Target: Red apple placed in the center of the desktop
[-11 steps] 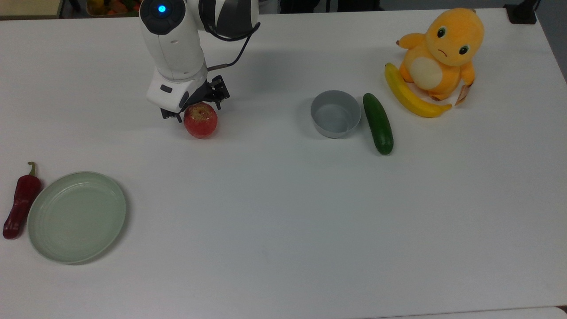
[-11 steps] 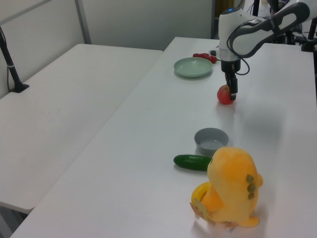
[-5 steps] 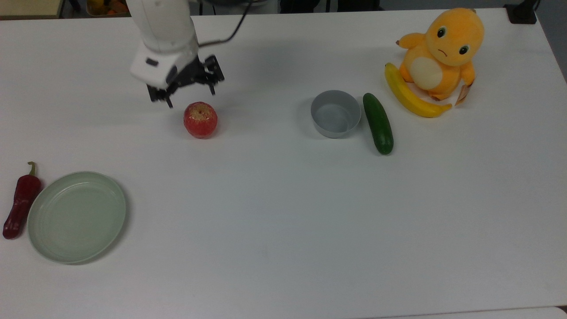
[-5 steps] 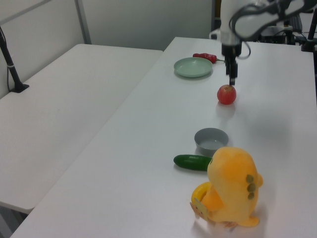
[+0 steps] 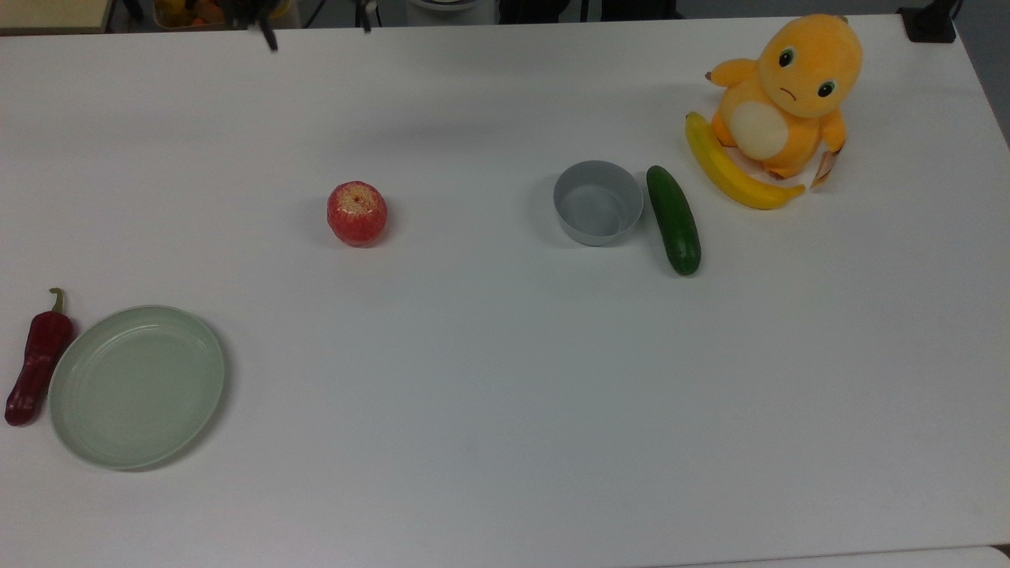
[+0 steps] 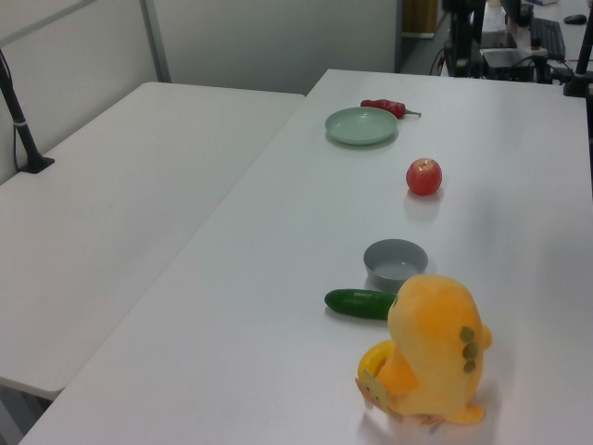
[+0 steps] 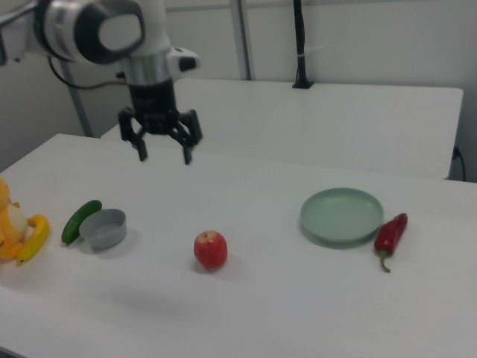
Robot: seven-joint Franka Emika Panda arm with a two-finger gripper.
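Observation:
The red apple [image 5: 357,213] [image 6: 423,176] [image 7: 211,249] stands alone and upright on the white desktop [image 5: 505,379] [image 7: 298,306], left of middle in the top view. Nothing touches it. My gripper [image 7: 165,154] hangs open and empty high above the desktop, up and to the right view's left of the apple. In the top view its two dark fingertips [image 5: 268,38] poke in at the top edge, far from the apple.
A pale green plate [image 5: 136,386] and a dark-red chili [image 5: 35,363] lie at the top view's left. A grey bowl [image 5: 597,203], cucumber [image 5: 674,219], banana [image 5: 734,170] and orange plush toy [image 5: 789,87] sit at its right.
The gripper was down around the apple a second ago, then let go, rose and drew back toward the top view's top edge. The apple stayed where it was.

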